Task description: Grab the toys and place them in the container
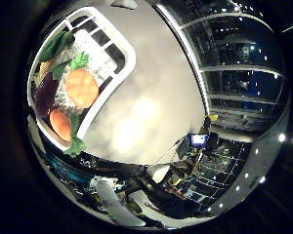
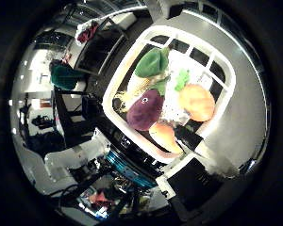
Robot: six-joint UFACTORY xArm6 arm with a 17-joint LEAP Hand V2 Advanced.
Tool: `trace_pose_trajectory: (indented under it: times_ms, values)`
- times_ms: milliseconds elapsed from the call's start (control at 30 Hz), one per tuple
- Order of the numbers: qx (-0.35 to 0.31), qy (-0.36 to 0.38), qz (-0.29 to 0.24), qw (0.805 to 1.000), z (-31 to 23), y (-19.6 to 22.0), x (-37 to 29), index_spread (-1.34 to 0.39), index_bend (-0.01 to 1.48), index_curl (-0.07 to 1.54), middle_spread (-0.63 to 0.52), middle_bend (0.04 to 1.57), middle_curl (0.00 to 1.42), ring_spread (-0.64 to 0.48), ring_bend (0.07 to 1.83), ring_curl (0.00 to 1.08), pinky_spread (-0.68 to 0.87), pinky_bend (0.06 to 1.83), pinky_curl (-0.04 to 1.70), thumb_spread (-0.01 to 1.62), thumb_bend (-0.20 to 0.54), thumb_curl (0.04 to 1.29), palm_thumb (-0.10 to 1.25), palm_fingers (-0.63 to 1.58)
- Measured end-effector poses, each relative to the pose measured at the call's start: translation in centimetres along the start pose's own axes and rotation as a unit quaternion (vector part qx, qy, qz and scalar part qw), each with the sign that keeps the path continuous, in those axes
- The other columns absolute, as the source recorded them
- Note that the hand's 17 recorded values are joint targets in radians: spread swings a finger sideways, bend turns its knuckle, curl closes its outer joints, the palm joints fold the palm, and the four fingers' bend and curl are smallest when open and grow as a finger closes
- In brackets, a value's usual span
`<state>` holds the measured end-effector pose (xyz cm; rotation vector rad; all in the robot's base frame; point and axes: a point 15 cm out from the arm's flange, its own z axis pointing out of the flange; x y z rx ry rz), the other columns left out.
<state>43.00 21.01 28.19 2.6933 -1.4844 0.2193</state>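
A white slatted container (image 2: 213, 58) stands on a pale table (image 1: 156, 107). In the right thumb side palm view it holds toy food: a green leafy toy (image 2: 151, 62), a purple eggplant (image 2: 144, 110), an orange round toy (image 2: 198, 102), a carrot (image 2: 165, 137) and a yellow toy (image 2: 132, 90). The right little finger side palm view shows the container (image 1: 119, 60) beside bare table, with an orange toy with a green top (image 1: 81, 88) inside.
The container sits near one edge of the table. Past that edge are a green chair (image 2: 64, 75), black stands and room clutter (image 2: 94, 193). Dark windows and shelving (image 1: 234, 68) lie beyond the table's other side.
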Motion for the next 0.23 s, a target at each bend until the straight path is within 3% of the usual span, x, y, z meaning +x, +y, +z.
trace_pose_trajectory:
  times_ms: [233]
  values:
    - [-0.041, -0.002, 0.067, 0.997, 2.3, 6.7, 6.9, -0.5, 0.18, 0.35, 0.0, 0.19, 0.33, 0.17, 0.24, 0.25, 0.44, 0.58, 0.29, 0.94, -0.022, 0.42, 0.94, 0.11]
